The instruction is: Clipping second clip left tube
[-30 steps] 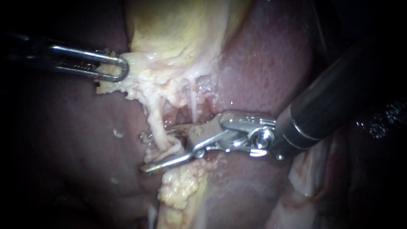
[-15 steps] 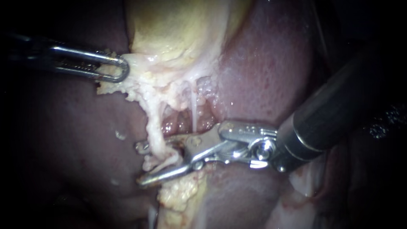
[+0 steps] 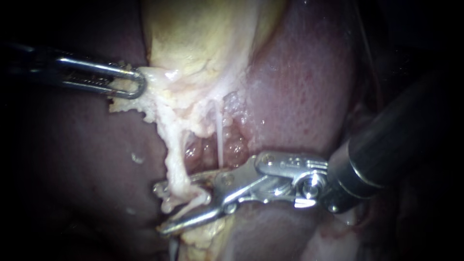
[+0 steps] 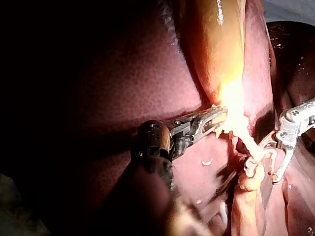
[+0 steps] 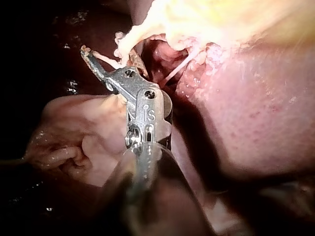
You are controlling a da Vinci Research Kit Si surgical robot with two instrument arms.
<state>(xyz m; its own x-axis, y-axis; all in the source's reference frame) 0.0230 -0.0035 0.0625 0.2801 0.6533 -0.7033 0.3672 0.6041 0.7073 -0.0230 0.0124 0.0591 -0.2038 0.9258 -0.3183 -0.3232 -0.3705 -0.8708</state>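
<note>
- Nearest, my right instrument [image 3: 162, 209] comes in from the right. Against the liver [image 3: 299, 87] its jaws now sit lower along the strand than 1 second ago, further from the gallbladder [image 3: 203, 34]. Their gap looks unchanged.
- Those jaws stand wide, a V with nothing squeezed. I judge the clip not yet fired, and the shift a search for the spot for clip 2.
- The left tube [image 3: 175, 164] runs down from the gallbladder's fringe and passes between the 2 jaws near their throat. Its frayed lower end lies close to the lower jaw.
- The tube looks drawn longer and straighter than before, and the reddish window behind it has opened wider.
- I cannot tell whether a clip already sits on this tube. A bright curl by the upper jaw's tip could be clip or jaw.
- Just beyond, a thinner tube [image 3: 220, 133] hangs apart, outside the bite.
- Farther off, my left instrument [image 3: 135, 82] has barely moved. Its jaws are closed on the gallbladder's pale fringe, keeping it taut.
</note>
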